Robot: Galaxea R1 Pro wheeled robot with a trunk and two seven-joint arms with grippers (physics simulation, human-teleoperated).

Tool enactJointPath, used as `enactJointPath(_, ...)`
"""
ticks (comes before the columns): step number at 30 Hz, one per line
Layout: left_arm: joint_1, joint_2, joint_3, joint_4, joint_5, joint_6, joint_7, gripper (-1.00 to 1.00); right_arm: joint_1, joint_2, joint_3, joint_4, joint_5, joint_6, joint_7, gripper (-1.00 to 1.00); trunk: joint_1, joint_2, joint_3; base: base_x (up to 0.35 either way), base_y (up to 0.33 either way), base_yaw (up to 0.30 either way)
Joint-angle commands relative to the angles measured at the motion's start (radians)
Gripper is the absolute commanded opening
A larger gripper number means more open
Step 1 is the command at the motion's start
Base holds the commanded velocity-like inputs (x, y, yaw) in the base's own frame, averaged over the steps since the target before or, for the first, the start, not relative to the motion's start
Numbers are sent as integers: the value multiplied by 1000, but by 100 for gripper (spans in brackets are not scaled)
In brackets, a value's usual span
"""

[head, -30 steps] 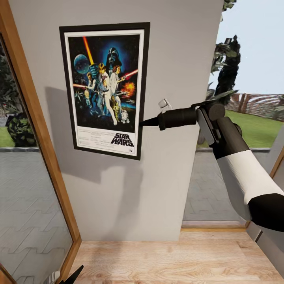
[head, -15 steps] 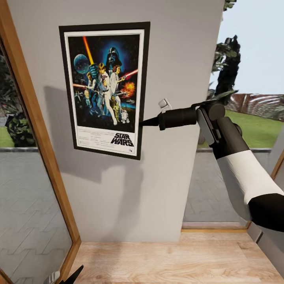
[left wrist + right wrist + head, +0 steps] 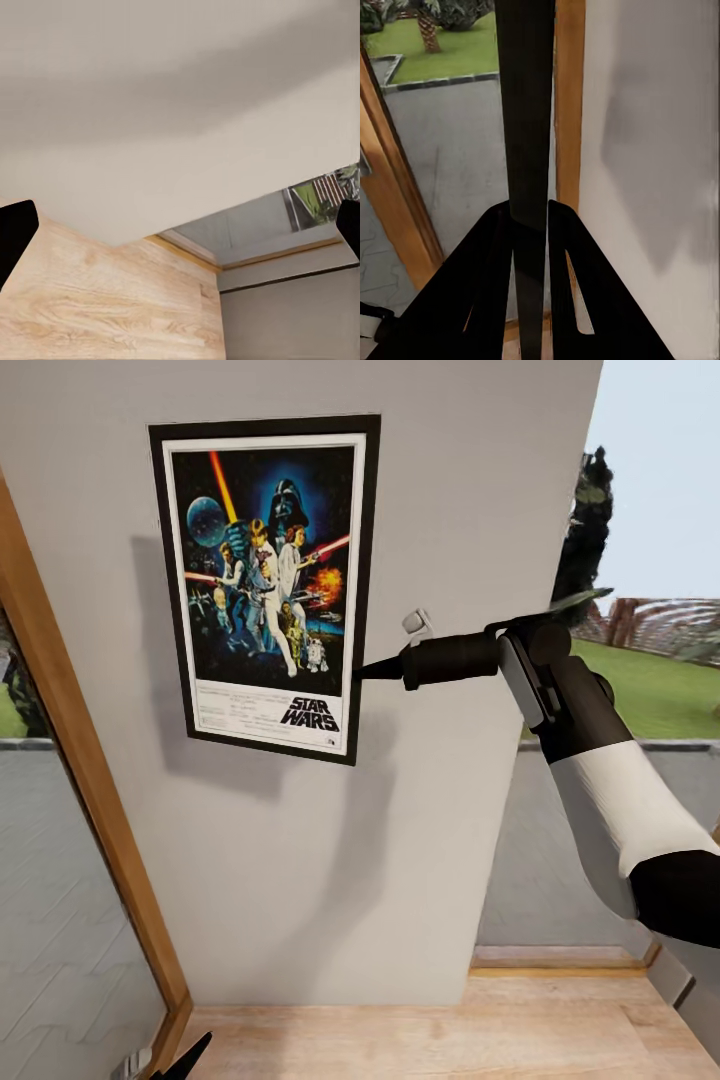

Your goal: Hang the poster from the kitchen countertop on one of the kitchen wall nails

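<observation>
Right claw (image 3: 358,670) pinches Star Wars poster (image 3: 265,585) edge, frame against grey wall (image 3: 450,510). Nail unseen; confirm it hooks before releasing, keep level.

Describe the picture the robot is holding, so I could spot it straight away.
Find the plain pale grey wall beside the wooden window frame. The poster is held up against it: black frame, white border, dark blue Star Wars artwork. The right gripper pinches its edge.

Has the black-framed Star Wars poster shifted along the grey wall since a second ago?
Yes: the poster now sits further from the wall's right edge, rightward of the wooden frame.
</observation>
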Motion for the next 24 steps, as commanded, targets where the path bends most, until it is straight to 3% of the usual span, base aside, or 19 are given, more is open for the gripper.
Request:
enactJointPath(1,0,0,-8,0,6,-8,-1,100,-1,-1,2,0,-6,7,1,-100,1,-1,0,337,0,0)
enactJointPath(7,0,0,-8,0,6,-8,-1,100,-1,-1,2,0,-6,7,1,-100,1,-1,0,163,0,0)
enactJointPath(24,0,2,-8,0,6,-8,-1,100,-1,-1,2,-6,-6,7,1,-100,1,-1,0,17,0,0)
